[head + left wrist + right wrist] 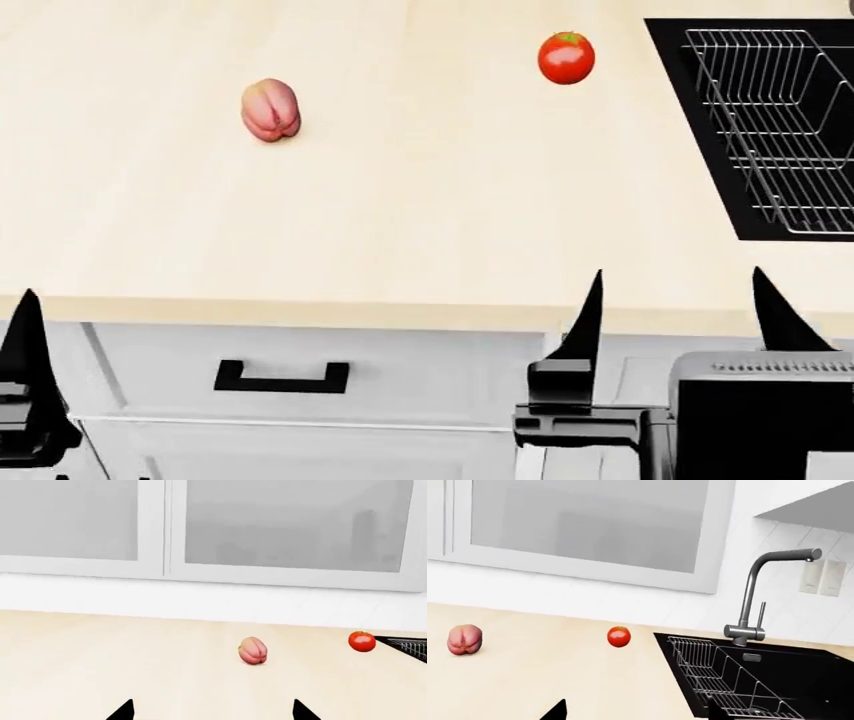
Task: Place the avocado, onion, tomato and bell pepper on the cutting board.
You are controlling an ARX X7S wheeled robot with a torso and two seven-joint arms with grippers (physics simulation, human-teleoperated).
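On the pale wooden countertop (441, 220) I count two vegetables only: one bell pepper (271, 110) and one tomato (566, 57). The pepper, dull pink with lobes, lies alone toward the left part of the counter. The tomato, glossy red with a green top, sits further back and to the right, near the edge of the black sink (694, 110) but not touching it. The two are well apart from each other. Inside the sink there is one wire rack (781, 130), and behind it stands one grey faucet (754, 605). No avocado, onion or cutting board appears in any view.

Both arms are low at the front edge of the counter, above the white drawer (320, 375) with one black handle (282, 378). The right gripper (681, 310) points its two black fingers upward with a wide gap between them, holding nothing. Of the left gripper (213, 711) the head view shows one finger only; its wrist view shows two tips spread wide, nothing between them.
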